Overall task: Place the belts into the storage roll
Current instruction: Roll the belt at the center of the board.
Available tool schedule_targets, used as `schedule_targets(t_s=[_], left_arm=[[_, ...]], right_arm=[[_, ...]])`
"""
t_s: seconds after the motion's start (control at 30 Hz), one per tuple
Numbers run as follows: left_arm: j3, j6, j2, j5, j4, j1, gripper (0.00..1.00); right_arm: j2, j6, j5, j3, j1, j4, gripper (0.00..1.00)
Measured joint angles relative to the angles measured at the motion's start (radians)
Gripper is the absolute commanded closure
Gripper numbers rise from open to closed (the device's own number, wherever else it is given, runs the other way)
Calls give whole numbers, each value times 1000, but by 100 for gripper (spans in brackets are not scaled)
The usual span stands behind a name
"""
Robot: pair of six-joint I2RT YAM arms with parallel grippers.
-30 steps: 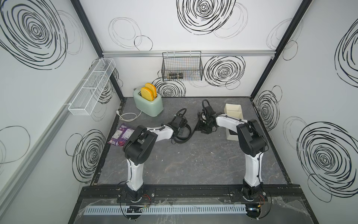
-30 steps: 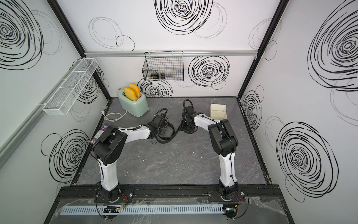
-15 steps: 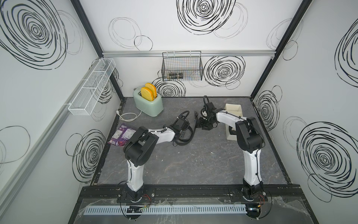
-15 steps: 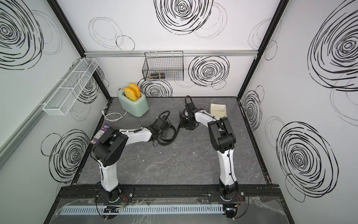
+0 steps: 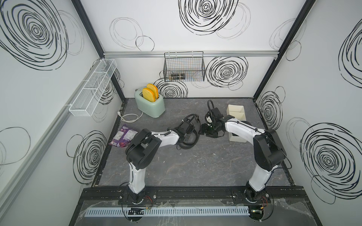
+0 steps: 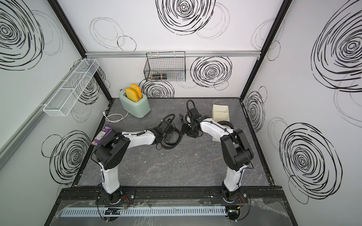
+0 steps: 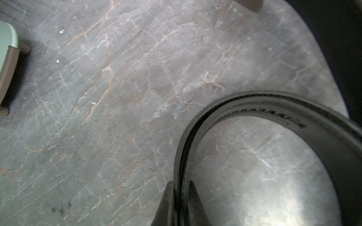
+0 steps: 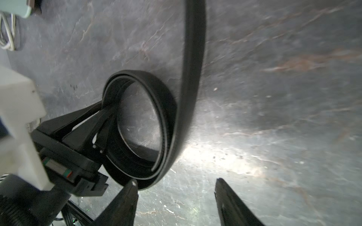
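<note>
We find the left gripper (image 7: 181,187) clamped on the wall of the loosely coiled belt (image 8: 168,109), mid-table (image 5: 195,166). The right gripper (image 8: 176,182) is jaws apart and empty, just beside the outer wrap. The tray (image 5: 235,109) lies on the right arm's side, so we judge that arm nearer.

Overhead stereo pair, wrist cameras near belt (image 7: 264,99)
</note>
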Motion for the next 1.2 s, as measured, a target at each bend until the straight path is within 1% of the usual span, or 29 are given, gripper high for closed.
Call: schedule_targets(t_s=[0.1,0.27,0.43,0.57,0.7,0.73,0.83,0.9,0.93,0.97,1.03,1.07,1.17,1.2], left_arm=[[0,0,-3,-1,-5,-14,100],[-13,-5,-14,3,-8,-35,100],[-25,-9,-25,10,-13,-62,100],[-34,-11,-33,17,-13,-77,100],[-37,-13,-36,24,-10,-78,100],[-38,-13,-37,28,-9,-78,100],[-39,-13,-43,64,-8,-78,100],[-40,-17,-50,102,-8,-81,100],[-40,-19,-52,121,-8,-81,98],[-40,-24,-55,137,-8,-81,90],[-40,-33,-63,175,-15,-77,77],[-42,-39,-70,200,-29,-71,74],[-68,-74,-115,289,-80,-37,58],[-86,-90,-151,318,-101,-15,50]], right_arm=[[41,13,-2,2,30,3,35],[89,39,5,1,32,27,36],[105,48,28,-5,31,47,45],[109,42,53,-32,31,49,49],[109,6,82,-34,32,41,52],[109,-6,88,-34,34,39,55],[107,-43,112,-45,37,33,73],[103,-57,128,-52,40,30,80],[101,-65,138,-54,42,27,85],[99,-72,150,-54,45,23,86],[96,-87,177,-53,53,12,87],[96,-95,192,-51,56,3,87],[97,-127,248,-31,73,-40,88],[101,-136,264,-20,79,-59,88]])
